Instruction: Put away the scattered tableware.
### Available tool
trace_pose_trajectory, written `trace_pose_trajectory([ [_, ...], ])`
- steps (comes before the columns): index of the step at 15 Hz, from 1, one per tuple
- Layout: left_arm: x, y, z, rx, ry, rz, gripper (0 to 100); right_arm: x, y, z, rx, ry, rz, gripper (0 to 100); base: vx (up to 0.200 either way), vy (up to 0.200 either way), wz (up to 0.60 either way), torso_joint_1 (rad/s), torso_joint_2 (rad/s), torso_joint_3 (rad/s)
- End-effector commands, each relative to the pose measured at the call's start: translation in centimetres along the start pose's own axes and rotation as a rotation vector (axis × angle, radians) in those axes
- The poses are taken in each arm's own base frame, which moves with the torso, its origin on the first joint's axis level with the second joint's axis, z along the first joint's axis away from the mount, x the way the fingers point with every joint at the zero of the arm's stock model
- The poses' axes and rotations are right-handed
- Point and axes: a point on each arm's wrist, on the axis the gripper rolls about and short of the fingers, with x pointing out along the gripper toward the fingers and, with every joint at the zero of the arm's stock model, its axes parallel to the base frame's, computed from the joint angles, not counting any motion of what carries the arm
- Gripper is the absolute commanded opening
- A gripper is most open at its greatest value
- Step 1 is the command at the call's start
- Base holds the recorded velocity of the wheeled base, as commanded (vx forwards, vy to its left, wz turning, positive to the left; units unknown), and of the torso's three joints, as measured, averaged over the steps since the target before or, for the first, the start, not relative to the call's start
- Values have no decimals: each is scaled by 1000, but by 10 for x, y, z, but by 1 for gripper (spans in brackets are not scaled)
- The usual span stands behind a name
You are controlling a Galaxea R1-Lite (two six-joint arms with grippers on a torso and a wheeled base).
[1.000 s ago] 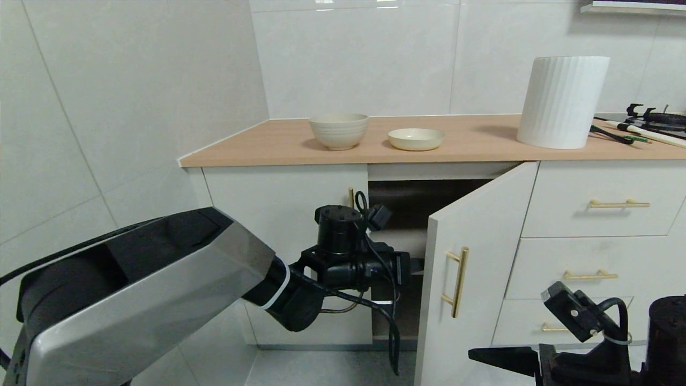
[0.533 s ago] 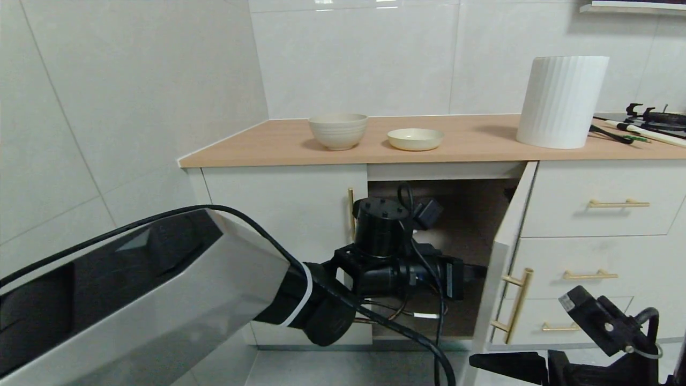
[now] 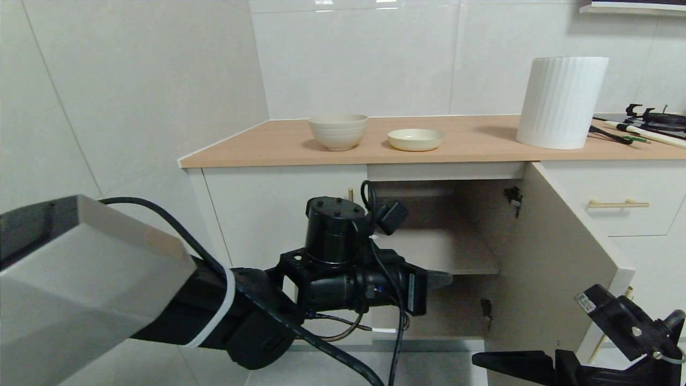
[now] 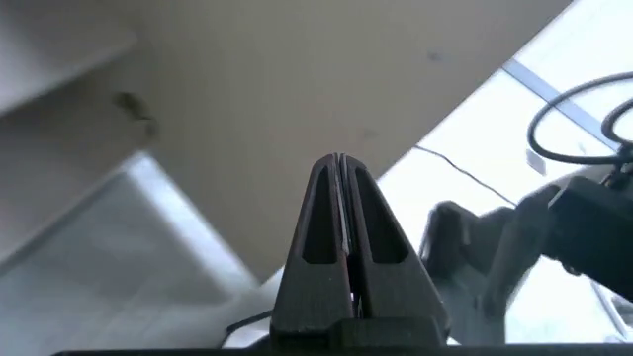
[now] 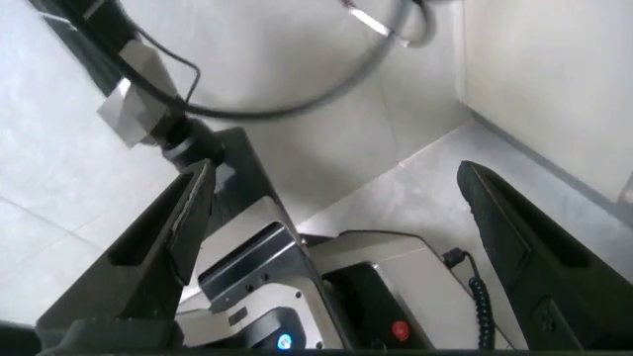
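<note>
Beige bowl [image 3: 338,130] & shallow dish [image 3: 415,139] are seen on the wooden bench [image 3: 482,146], side by side but apart, bowl nearer the corner wall. A tall white ribbed cylinder [image 3: 561,102] is stood further along the bench to the right, well apart from the dish. Utensils [image 3: 627,134] are laid past it, by a black hob grate [image 3: 656,115]. Under the dish the cab. [image 3: 445,209] is open, its door [image 3: 552,257] swung wide, inner shelf [image 3: 450,254] exposed. L gripper [image 3: 446,277] [image 4: 338,168] is held level before the open cab., at approx shelf height; its fingers [image 4: 316,227] are pressed together tip to tip. R gripper [image 5: 336,178] is seen low near the floor, by the door's bottom edge; its fingers [image 5: 163,247] are spread wide.
</note>
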Motion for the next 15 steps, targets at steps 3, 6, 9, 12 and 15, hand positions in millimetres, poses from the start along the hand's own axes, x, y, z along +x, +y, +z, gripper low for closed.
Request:
trace_pose_trajectory([
  [3, -92, 6, 16, -8, -145, 151, 0, 37, -15, 15, 4, -29, -136, 100, 0, 0, 0, 0, 0, 0],
  [6, -165, -4, 17, -3, -248, 258, 0, 83, -35, 35, -67, -46, -373, 100, 0, 0, 0, 0, 0, 0],
  [9, -209, -8, 12, 6, -259, 381, 0, 71, -22, 81, -35, 39, -426, 100, 0, 0, 0, 0, 0, 0],
  [12, -224, -10, 20, 5, -289, 425, 0, 63, -18, 131, -33, -25, -458, 100, 0, 0, 0, 0, 0, 0],
  [15, -230, -12, 22, 14, -309, 434, 0, 61, -14, 146, -32, -36, -465, 100, 0, 0, 0, 0, 0, 0],
])
